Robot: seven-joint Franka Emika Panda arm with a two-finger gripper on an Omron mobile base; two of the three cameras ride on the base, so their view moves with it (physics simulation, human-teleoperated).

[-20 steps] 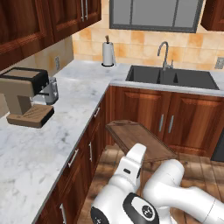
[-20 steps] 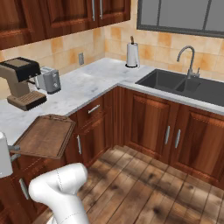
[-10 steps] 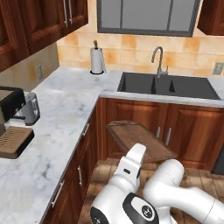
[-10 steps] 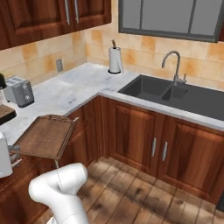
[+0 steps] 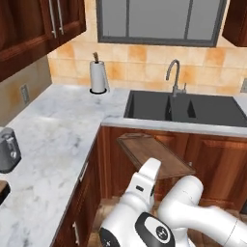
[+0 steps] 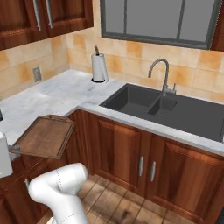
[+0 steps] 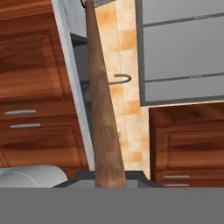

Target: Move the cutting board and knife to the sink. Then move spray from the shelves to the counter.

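- The tool point(image 7: 108, 177) is clamped on one end of the cutting board point(image 5: 155, 154), which juts forward from it, seen edge-on in the hand view.
- The board hangs in the air, roughly level, before the wooden cabinets point(image 6: 131, 157), below the counter point(image 5: 62, 140) edge and short of the sink point(image 6: 166, 111).

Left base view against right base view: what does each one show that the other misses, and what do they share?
Left base view alone: a grey appliance at the left edge of the counter, and the cutting board seen from behind the arm, carried flat in the air in front of the cabinet doors.

Right base view alone: the rim groove on the board's upper face, seen from above.

Both: the wooden floor below the cabinets, the cutting board held aloft, the sink with its faucet, the paper towel roll, the wall outlet and the window.
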